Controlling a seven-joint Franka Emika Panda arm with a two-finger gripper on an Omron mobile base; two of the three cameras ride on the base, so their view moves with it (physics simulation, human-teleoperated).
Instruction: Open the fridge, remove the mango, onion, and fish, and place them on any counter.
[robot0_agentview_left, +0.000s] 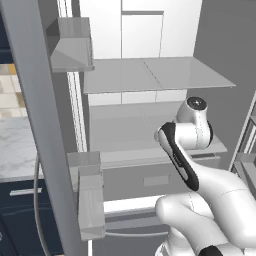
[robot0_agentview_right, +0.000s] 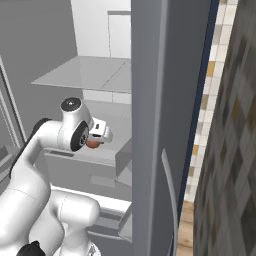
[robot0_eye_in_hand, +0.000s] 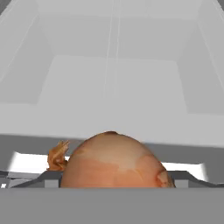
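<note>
One item in hand: gripper closed on onion, above front edge of middle fridge shelf. Next: withdraw clear, carry to counter.

Fridge open, doors swung out at 9 & 3 o'clock of arm. Onion right before hand cam, at 6 o'clock in hand view, over a fridge shelf. Surface at 9 o'clock behind left door.
</note>
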